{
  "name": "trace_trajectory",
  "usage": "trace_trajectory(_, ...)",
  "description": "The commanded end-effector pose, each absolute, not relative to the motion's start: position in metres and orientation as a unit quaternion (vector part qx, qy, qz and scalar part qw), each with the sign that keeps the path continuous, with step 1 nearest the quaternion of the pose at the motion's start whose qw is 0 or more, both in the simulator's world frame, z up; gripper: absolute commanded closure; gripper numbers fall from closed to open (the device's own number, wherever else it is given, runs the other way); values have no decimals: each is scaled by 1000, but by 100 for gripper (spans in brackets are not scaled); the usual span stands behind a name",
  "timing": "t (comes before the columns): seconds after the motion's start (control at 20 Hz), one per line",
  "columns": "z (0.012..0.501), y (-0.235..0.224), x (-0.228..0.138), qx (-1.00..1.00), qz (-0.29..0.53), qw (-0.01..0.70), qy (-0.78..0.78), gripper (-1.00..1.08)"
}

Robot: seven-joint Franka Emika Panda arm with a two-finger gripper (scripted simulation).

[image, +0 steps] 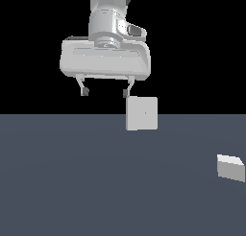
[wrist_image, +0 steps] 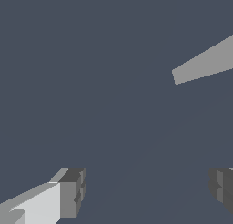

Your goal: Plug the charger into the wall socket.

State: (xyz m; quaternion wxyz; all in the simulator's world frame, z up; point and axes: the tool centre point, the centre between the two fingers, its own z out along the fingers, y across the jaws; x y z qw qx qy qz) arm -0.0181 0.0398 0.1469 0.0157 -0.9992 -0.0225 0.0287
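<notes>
The charger (image: 230,167) is a small off-white block lying on the dark floor at the exterior view's right, far from my gripper. The wall socket (image: 142,113) is a flat upright white square plate with a tiny dark mark at its centre, standing mid-scene. My gripper (image: 105,92) hangs open and empty well above the floor, just to the exterior view's left of the socket's top edge. In the wrist view my gripper (wrist_image: 145,191) shows both fingertips (wrist_image: 73,191) spread wide with nothing between them, and the socket (wrist_image: 205,61) appears edge-on as a grey slab. The charger is out of the wrist view.
A flat dark blue-grey floor (image: 96,182) spreads under everything, against a black background. Nothing else stands on it.
</notes>
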Motion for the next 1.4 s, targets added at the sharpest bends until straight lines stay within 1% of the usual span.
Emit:
trace_trajectory(0.0,147,40,-18,-999,29,16,-23,-92)
trace_trajectory(0.25,144,32,-19,-1000,25,14,-11,-92)
trace_trajectory(0.55,133,2,-22,-999,13,10,30,-92)
trace_trajectory(0.9,111,-58,-36,-993,-13,-1,117,-92)
trace_trajectory(1.15,92,-109,-56,-981,-35,-10,191,-92)
trace_trajectory(1.35,80,-139,-72,-970,-48,-15,237,-92)
